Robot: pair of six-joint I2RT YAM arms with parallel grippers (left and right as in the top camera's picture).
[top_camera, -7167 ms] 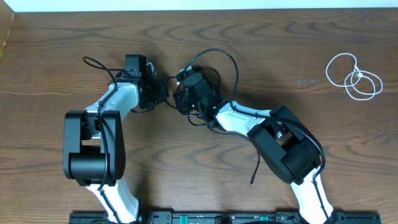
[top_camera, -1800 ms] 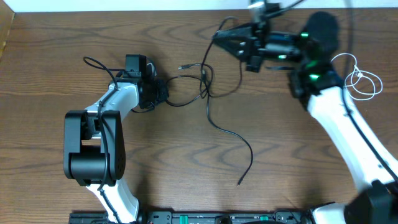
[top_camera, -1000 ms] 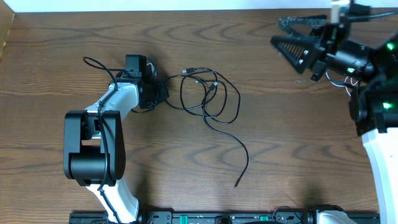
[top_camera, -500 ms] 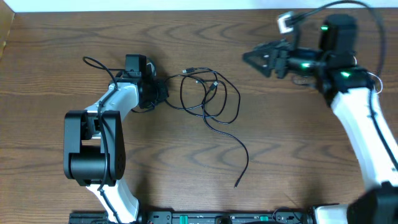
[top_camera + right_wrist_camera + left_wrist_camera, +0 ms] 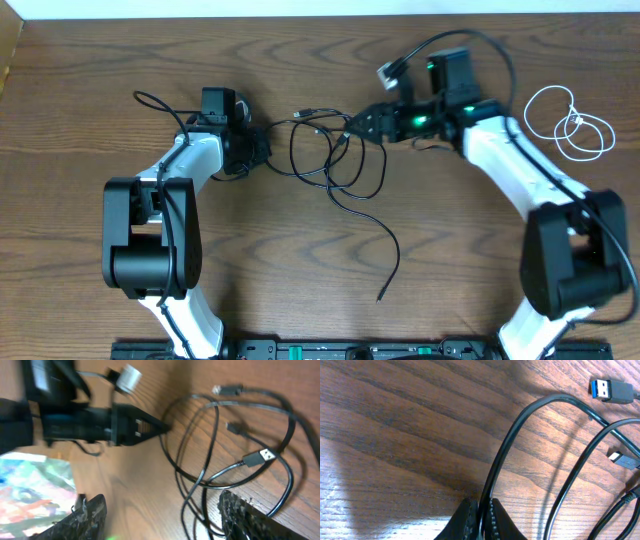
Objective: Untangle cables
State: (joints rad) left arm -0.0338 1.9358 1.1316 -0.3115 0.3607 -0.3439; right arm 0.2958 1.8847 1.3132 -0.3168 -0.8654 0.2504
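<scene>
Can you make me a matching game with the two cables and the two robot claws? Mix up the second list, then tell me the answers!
Things:
1. black cable
2. white cable
3. left gripper
4. right gripper

States:
A. open, right by the black loops
B. coiled by itself, far over on the right
C. shut, pinching the black cable
D. lying in loose loops in the middle of the table

Pairs: 1-D, 2-B, 3-C, 4-A
</scene>
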